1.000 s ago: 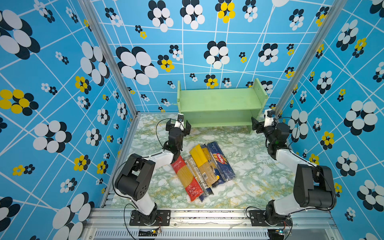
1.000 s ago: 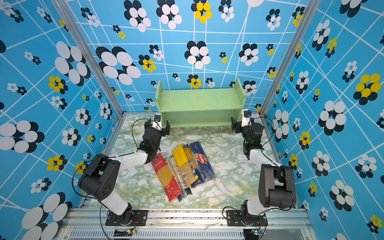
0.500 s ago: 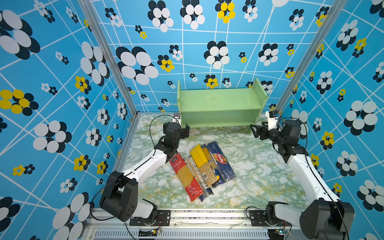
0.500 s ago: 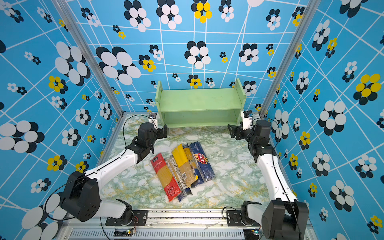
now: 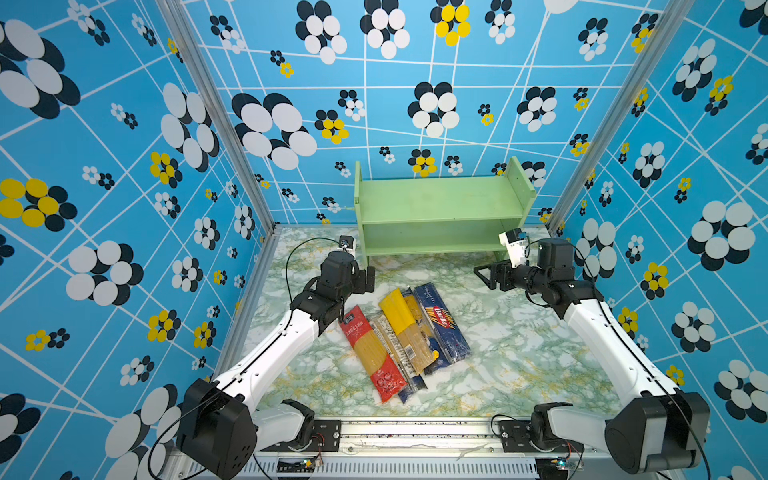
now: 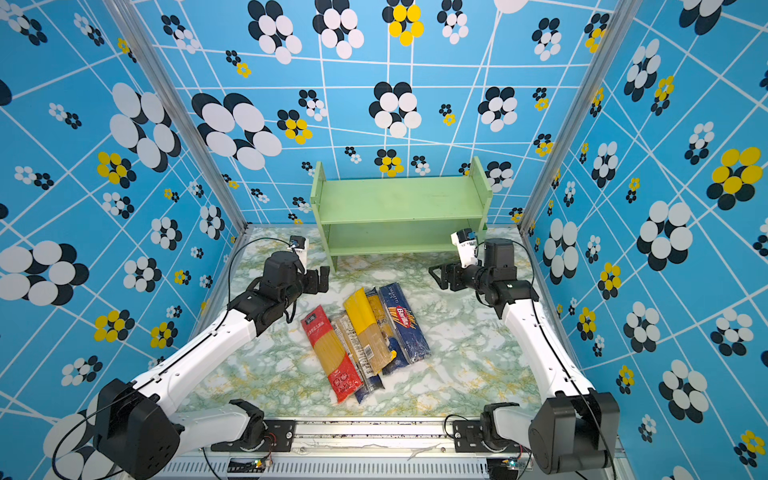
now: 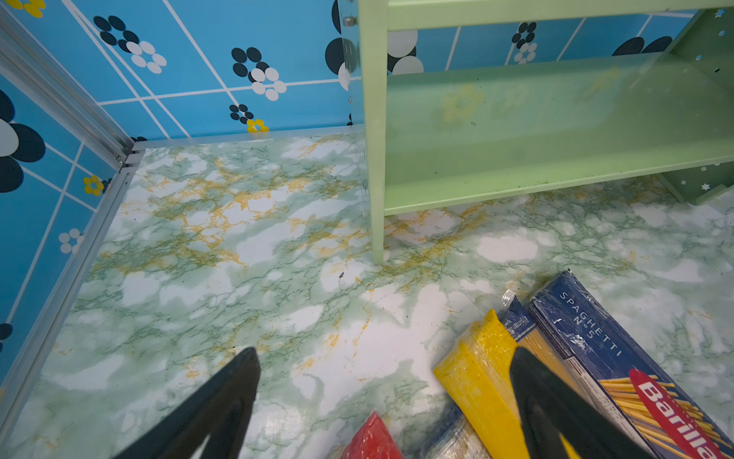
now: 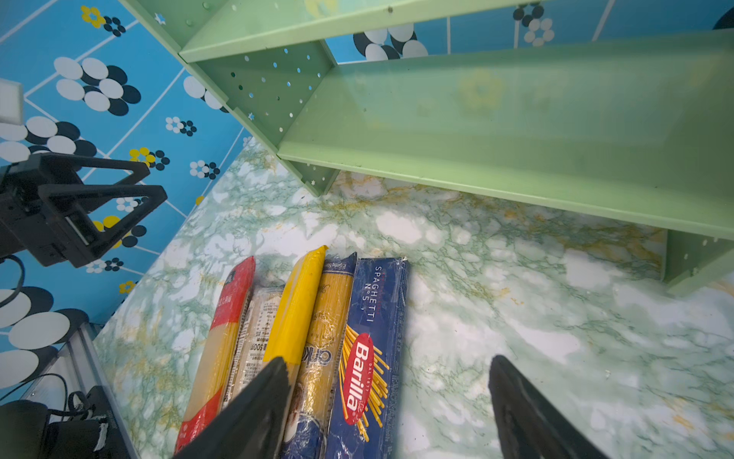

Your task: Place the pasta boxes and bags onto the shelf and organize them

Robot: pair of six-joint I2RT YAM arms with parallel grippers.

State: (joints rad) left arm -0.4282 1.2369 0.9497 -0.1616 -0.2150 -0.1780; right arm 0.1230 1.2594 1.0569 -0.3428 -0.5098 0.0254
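Several spaghetti packs lie side by side on the marble floor in front of the shelf [image 5: 436, 199]: a red-ended bag [image 5: 372, 357], a clear bag [image 8: 258, 318], a yellow-topped bag [image 5: 399, 316] lying on top, a blue-ended bag [image 8: 333, 302] and the dark blue Barilla box [image 5: 442, 322]. My left gripper [image 5: 365, 278] hangs open just behind the packs' far ends, beside the shelf's left leg. Its view shows the left gripper [image 7: 383, 351] above bare floor. My right gripper [image 5: 484, 274] stands open to the right of the Barilla box [image 8: 381, 302], holding nothing. Both shelf boards are bare.
The shelf [image 6: 399, 199] stands against the patterned back wall. Blue flowered walls with aluminium posts close the cell on three sides. A metal rail [image 5: 415, 432] carrying both arm bases runs along the front edge. Marble floor [image 5: 519, 353] shows to the right of the packs.
Both arms have drawn back toward the front rail. The left gripper has come slightly forward from the shelf leg, and the right gripper has swung left toward the packs. The packs have not moved.
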